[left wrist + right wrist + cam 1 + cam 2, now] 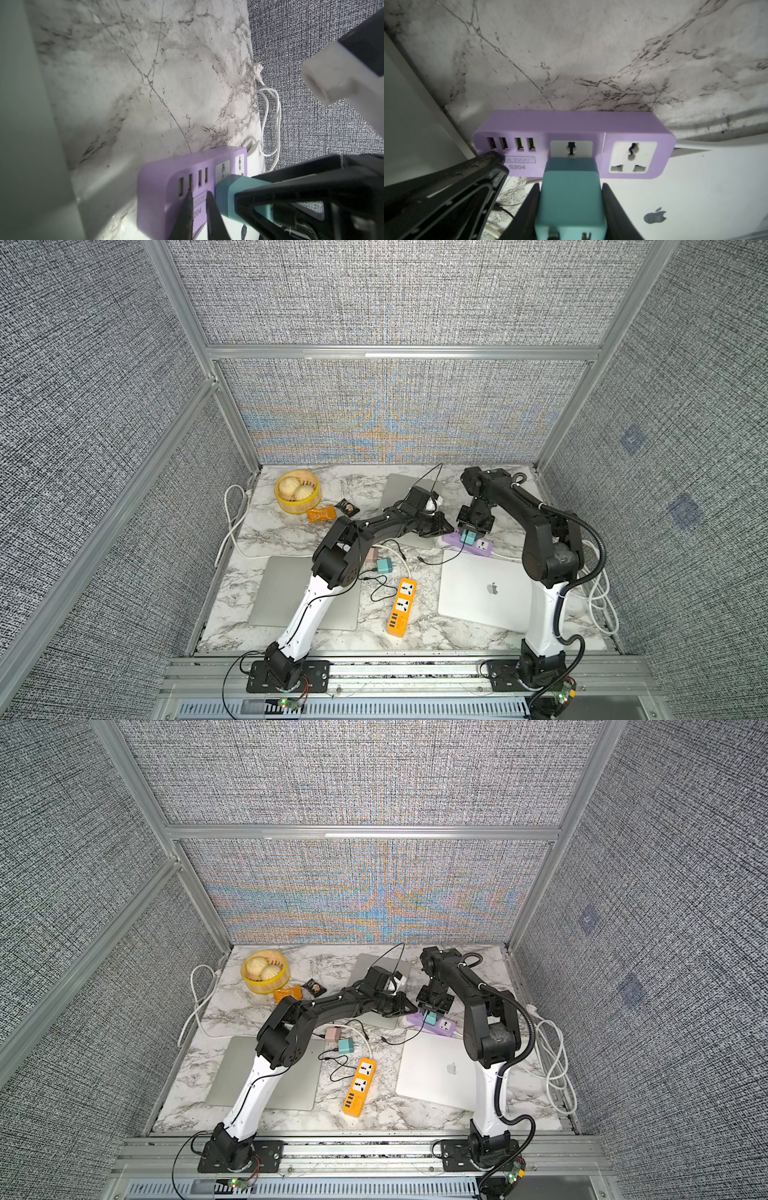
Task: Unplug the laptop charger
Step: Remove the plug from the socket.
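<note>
The laptop charger (571,197) is a teal block; its front sits against the middle socket of a purple power strip (571,124), and its prongs are hidden. My right gripper (571,186) is shut on the charger, one finger flat on each side. In both top views the charger (469,537) (431,1018) stands on the strip (484,546) at the back right, under my right wrist. My left gripper (199,193) is shut, with its tips resting on the strip's (158,187) USB end beside the charger (226,195). It reaches in from the left (446,529).
A silver Apple laptop (478,593) lies just in front of the strip. Two more laptops (282,593) (403,489) lie left and behind. An orange power strip (401,608), a loose teal adapter (384,565), black cables, a bun steamer (297,491) and white cords (598,597) lie around.
</note>
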`<state>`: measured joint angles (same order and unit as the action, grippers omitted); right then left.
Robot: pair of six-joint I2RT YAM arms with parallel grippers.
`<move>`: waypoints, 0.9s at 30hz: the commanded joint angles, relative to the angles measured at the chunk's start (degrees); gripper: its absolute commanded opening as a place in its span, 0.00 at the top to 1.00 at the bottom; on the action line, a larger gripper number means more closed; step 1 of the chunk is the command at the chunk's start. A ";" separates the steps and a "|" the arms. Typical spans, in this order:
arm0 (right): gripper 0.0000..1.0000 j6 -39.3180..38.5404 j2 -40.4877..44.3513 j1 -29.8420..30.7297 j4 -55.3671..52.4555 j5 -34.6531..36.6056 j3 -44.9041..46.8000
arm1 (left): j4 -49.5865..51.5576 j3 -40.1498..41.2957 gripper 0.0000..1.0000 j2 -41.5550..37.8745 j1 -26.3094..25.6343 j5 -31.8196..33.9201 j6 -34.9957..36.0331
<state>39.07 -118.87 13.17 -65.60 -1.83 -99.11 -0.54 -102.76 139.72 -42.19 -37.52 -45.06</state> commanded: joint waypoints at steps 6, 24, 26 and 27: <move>0.84 -0.20 1.43 0.26 -0.11 -1.16 0.15 | 8.29 -0.45 0.85 1.91 -0.57 3.68 -0.27; 0.85 -0.01 1.07 0.25 -0.32 -4.07 -1.36 | 12.63 -2.75 0.85 3.54 -0.96 4.04 -0.29; 0.86 0.78 1.85 -0.42 0.47 -5.92 -0.70 | 12.75 -2.70 0.85 3.50 -0.96 4.03 -0.21; 0.86 0.66 2.02 -0.39 0.43 -5.72 -0.72 | 12.66 -2.69 0.85 3.52 -0.96 4.03 -0.21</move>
<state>38.79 -117.58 12.71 -66.78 -3.01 -100.01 0.93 -106.24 142.02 -43.00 -37.69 -45.65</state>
